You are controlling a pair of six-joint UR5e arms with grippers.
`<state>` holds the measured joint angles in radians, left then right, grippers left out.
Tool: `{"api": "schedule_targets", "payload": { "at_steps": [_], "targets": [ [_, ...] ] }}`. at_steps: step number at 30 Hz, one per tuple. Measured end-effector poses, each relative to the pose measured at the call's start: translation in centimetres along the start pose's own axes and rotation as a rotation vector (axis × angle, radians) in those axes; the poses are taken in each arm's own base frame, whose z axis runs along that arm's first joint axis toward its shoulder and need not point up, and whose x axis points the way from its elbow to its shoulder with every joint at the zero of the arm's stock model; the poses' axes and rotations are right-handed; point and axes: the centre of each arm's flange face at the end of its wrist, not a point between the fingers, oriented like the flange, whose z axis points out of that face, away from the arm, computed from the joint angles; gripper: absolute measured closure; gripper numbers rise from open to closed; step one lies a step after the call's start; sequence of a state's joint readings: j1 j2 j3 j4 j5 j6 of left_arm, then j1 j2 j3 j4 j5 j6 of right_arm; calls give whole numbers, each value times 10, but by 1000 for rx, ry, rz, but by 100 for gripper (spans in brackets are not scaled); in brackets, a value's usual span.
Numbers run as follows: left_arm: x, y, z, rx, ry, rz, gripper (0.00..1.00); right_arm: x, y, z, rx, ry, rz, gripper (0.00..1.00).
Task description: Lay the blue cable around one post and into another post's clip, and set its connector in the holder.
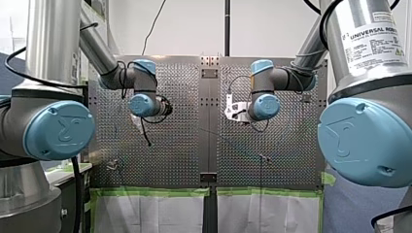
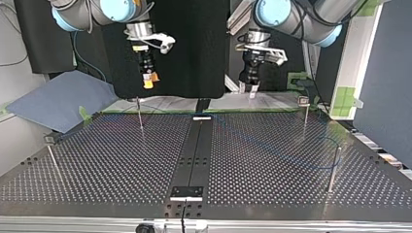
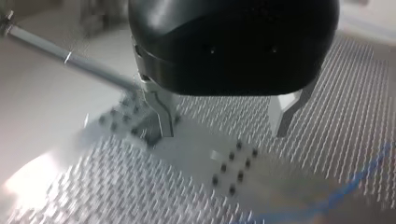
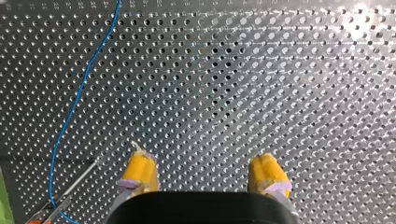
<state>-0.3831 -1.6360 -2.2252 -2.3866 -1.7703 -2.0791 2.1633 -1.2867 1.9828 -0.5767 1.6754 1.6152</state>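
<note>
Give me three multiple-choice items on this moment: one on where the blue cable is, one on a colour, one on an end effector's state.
1. Where does the blue cable lie relative to my right end effector?
A) between its fingers
B) beside it, on the perforated table
C) draped over it

2. What colour are the right end effector's pads?
A) yellow
B) green
C) white

3. What state is my left end effector in?
A) shut on the cable
B) shut on a post
C) open, holding nothing

Answers:
1 B: the cable runs along the table outside the fingers.
2 A: both pads show yellow.
3 C: its fingers stand apart with only table between them.
</note>
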Motion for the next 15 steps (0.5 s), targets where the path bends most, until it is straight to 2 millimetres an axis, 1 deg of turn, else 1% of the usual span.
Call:
{"api": "schedule_targets", "payload": {
  "at_steps": [2, 5, 11, 15],
  "targets": [
    [6, -9, -5, 32, 28, 24, 0, 0, -1, -1, 2, -3, 0, 0],
    [15, -17, -14, 45, 69, 57, 0, -1, -2, -1, 4, -8, 1, 0],
    [37, -22, -36, 20, 151, 135, 0, -2, -5, -3, 10, -12, 1, 0],
    [47, -27, -52, 2, 192, 172, 0, -3, -8, -4, 16, -13, -2, 0]
  ]
}}
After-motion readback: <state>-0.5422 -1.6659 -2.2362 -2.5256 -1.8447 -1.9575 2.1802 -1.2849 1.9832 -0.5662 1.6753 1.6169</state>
